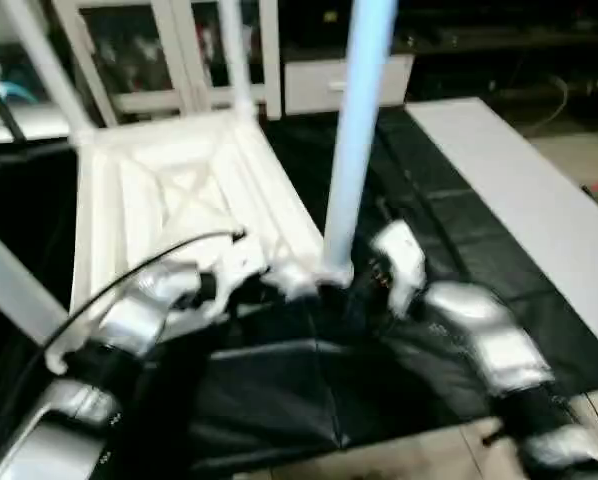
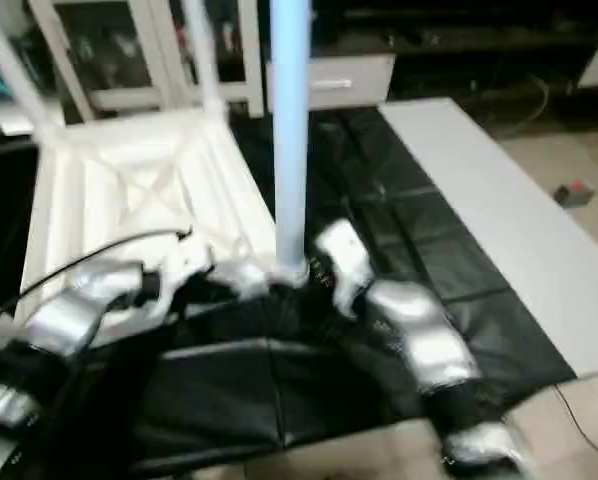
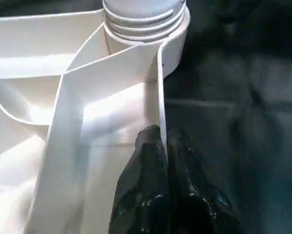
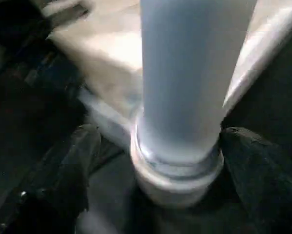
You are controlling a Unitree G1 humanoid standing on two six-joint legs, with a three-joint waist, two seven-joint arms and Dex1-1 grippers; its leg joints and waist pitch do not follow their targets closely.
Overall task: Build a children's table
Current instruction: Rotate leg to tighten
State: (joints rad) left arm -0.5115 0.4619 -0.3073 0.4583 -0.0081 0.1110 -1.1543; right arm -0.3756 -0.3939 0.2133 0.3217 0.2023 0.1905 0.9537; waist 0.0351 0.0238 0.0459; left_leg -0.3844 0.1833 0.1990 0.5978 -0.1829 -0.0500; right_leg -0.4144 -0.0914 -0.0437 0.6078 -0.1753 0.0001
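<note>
Left tool (image 3: 166, 161) pinched the tabletop (image 1: 179, 190) rim; right tool (image 4: 151, 180) stood wide around the leg (image 1: 354, 150), ready to withdraw squarely.

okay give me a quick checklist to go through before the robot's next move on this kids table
1. Tabletop lies underside up on the black cloth: ok.
2. Left tool is shut on the tabletop's edge wall beside the corner socket, steadying it: ok.
3. Near leg stands upright in that socket: ok.
4. Right tool is open, one finger either side of the leg's base, not clamping it: ok.
5. Leg threads fully seated: cannot tell; rings still show above the socket rim.
6. Far legs stand in their sockets: ok.
</note>
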